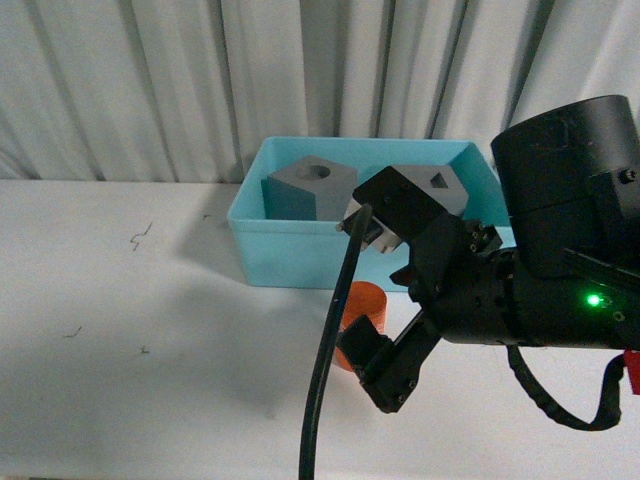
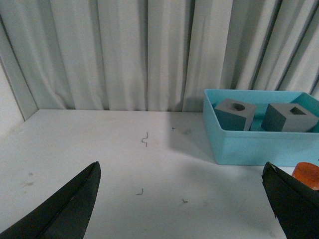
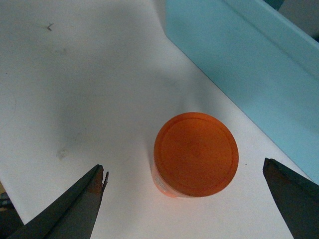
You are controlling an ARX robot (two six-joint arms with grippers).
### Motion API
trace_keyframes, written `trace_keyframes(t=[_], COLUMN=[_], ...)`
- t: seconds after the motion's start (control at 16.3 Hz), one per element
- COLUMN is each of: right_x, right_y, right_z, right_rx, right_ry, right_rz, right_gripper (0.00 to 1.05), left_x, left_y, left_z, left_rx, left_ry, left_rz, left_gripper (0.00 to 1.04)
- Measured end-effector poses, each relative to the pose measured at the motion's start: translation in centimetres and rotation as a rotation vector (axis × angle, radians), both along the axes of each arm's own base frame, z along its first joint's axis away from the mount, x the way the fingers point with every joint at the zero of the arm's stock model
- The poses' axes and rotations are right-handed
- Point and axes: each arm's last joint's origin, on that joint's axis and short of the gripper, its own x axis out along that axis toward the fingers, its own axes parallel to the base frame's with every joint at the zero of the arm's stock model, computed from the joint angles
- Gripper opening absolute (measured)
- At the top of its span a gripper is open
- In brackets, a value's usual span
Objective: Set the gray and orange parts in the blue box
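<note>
A white surface (image 1: 130,350) fills the scene, with a pleated pale curtain (image 1: 150,80) hanging behind it. At the far edge, against the curtain, sits the blue box (image 1: 300,255), and both gray cubes are inside it: the cube with the round recess (image 1: 300,190) toward the robot's left, the cube with the rectangular recess (image 1: 445,185) toward its right, the two standing near each other but apart in the left wrist view. The right arm (image 1: 560,240) reaches in from the right, a black cable (image 1: 325,370) trailing down in front of it, and partly hides the second cube and the box's front wall. The orange cylinder (image 1: 362,300) stands upright on the surface just in front of the box, outside it and apart from its wall. The right hand (image 3: 184,194) hangs above the cylinder with its fingers (image 3: 75,209) spread wide on either side, clear of the orange top, gripping nothing. The left hand (image 2: 184,199) is likewise wide open and empty over bare surface, well to the left of the box, one fingertip near the cylinder's edge in its own view. A few small dark marks (image 2: 144,140) dot the surface.
</note>
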Motion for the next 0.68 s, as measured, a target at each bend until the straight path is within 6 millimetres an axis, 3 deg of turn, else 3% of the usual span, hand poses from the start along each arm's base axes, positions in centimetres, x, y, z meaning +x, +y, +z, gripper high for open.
trace_keyframes(t=[0.43, 0.68], right_x=[0.5, 1.4], right_y=[0.8, 2.3], right_z=[-0.4, -0.9], right_rx=[-0.005, -0.033], right_ry=[0.000, -0.014], right_rz=[0.005, -0.015], right_gripper=[0.98, 0.98], left_x=[0.0, 0.0], left_y=[0.0, 0.0], left_z=[0.0, 0.0], left_rx=[0.000, 0.000], left_ry=[0.000, 0.000], left_rz=[0.000, 0.000], left_gripper=[0.98, 0.98])
